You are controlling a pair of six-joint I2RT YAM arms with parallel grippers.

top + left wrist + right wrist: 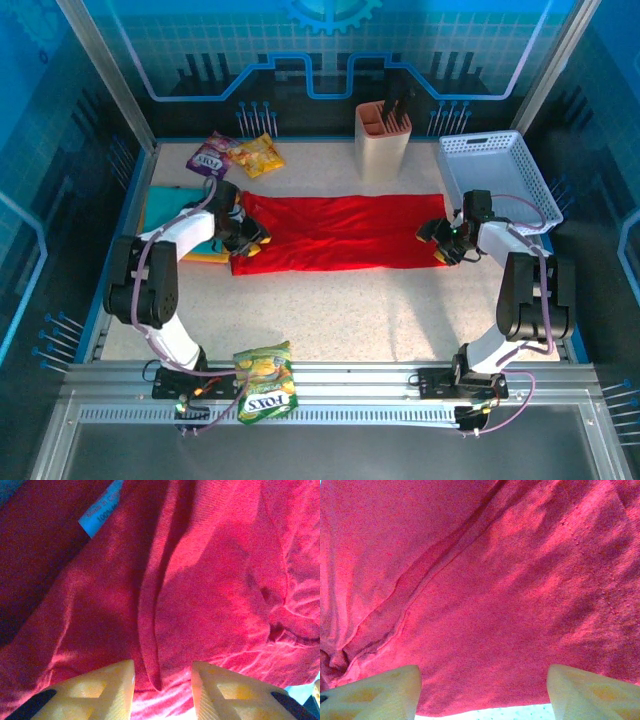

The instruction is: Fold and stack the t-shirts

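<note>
A bright red t-shirt (340, 232) lies as a long folded band across the middle of the table. My left gripper (250, 243) rests on its left end. In the left wrist view its yellow fingers (107, 690) stand apart with a raised ridge of red cloth (150, 650) between them, and a blue label (100, 510) shows farther off. My right gripper (437, 243) is at the shirt's right end, open wide over the red cloth (495, 580) near its edge. A folded teal t-shirt (165, 205) and an orange-yellow one (205, 255) lie stacked at the left.
A white basket (495, 175) stands at the back right, and a beige holder (383, 140) at the back middle. Purple (210, 158) and yellow (257, 155) snack packets lie at the back left. Another packet (265, 382) sits on the front rail.
</note>
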